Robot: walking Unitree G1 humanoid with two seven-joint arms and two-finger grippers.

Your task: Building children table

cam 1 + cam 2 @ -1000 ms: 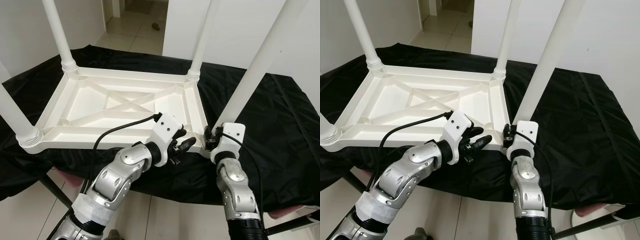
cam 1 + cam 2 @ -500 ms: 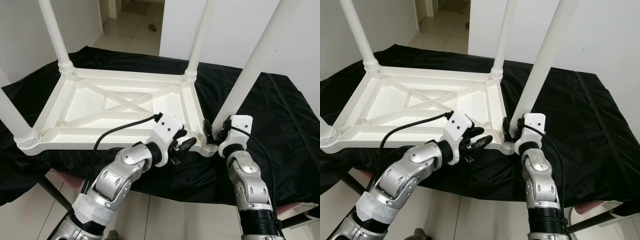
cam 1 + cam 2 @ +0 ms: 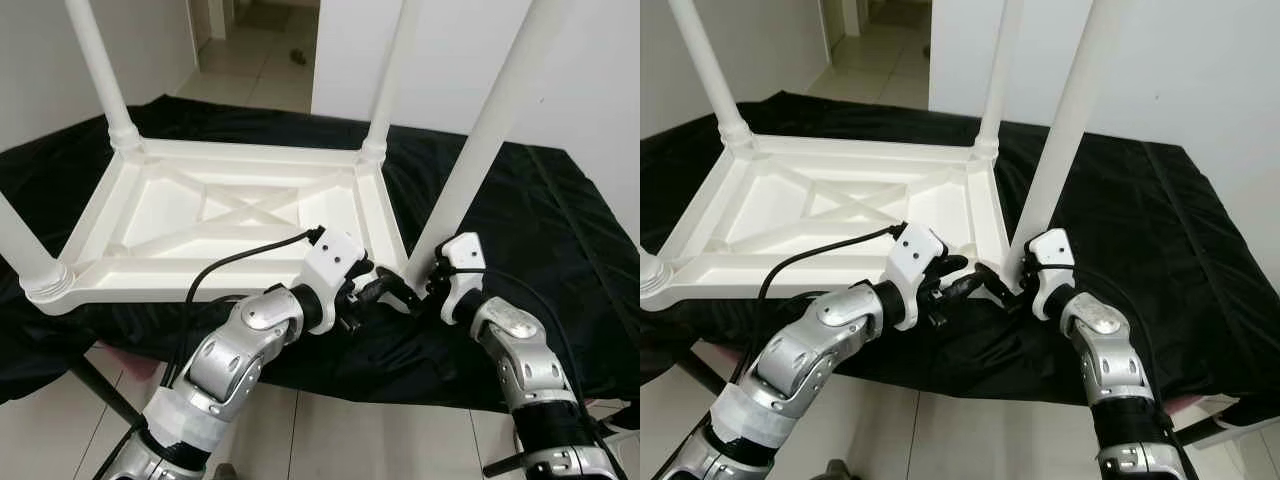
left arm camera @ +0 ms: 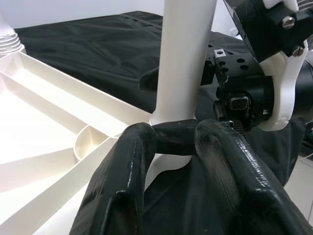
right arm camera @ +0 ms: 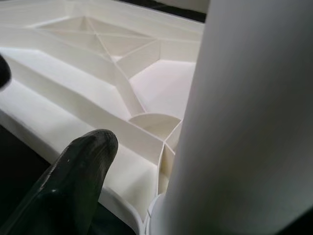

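Here I am working at the near right corner of a white plastic children's table [image 3: 240, 205], which is lying upside down on a bench draped in black cloth [image 3: 540, 210]. Both my pincers are meeting at the foot of the near right leg [image 3: 480, 130], where it enters its corner socket.

My right pincer [image 3: 432, 285] is the closer one: it is sitting against the leg's base, with the leg rising straight above it and tilting slightly away from me. In the right wrist view the leg is standing just beside one black finger [image 5: 68, 191]; I cannot tell whether that pincer is spread or clamped.

My left pincer [image 4: 173, 142] is reaching in from the other side, its two fingers close together and short of the leg, with a finger of my right pincer between their tips and the leg's lowest part, just above the socket [image 4: 168, 120]. The leg's long axis is running upright, crosswise to both pincers.

The leg is a smooth, round, rigid tube with a matte sheen. The tabletop underside is moulded with raised ribs crossing in an X, with curved gussets at the corners. Three other legs, including the far left leg [image 3: 95, 70], are already standing upright, with ridged collars at their bases. The cloth is soft, wrinkled and slightly glossy.

I judge that the next move depends on keeping the leg in line with its socket.
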